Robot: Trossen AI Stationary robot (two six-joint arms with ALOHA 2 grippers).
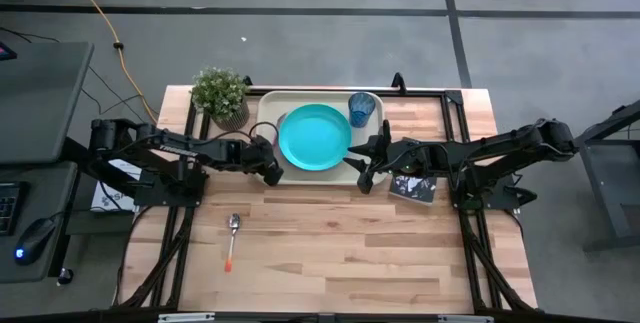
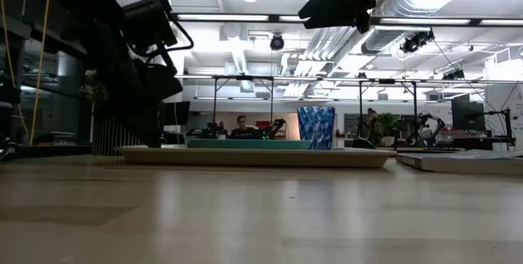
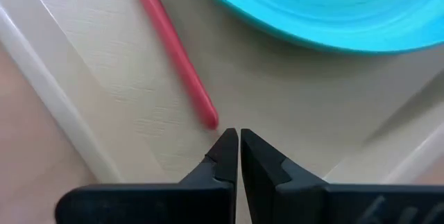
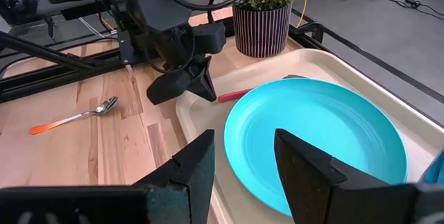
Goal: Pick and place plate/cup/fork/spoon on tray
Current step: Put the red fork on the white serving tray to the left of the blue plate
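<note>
The turquoise plate [image 1: 314,138] and the blue cup [image 1: 362,109] stand on the beige tray [image 1: 268,103] at the table's far middle. The fork's red-pink handle [image 3: 173,44] lies on the tray floor left of the plate; its tines are mostly hidden. My left gripper [image 3: 239,141] is shut and empty, its tips just short of the handle's free end [image 3: 208,116], over the tray's near left corner [image 1: 272,171]. My right gripper [image 4: 243,154] is open and empty over the tray's near right corner [image 1: 362,168]. The orange-handled spoon [image 1: 232,238] lies flat on the table nearer the front.
A potted plant [image 1: 222,93] stands at the tray's far left corner. A dark book [image 1: 412,187] lies on the table right of the tray, under my right arm. Bare wood lies around the spoon toward the near edge.
</note>
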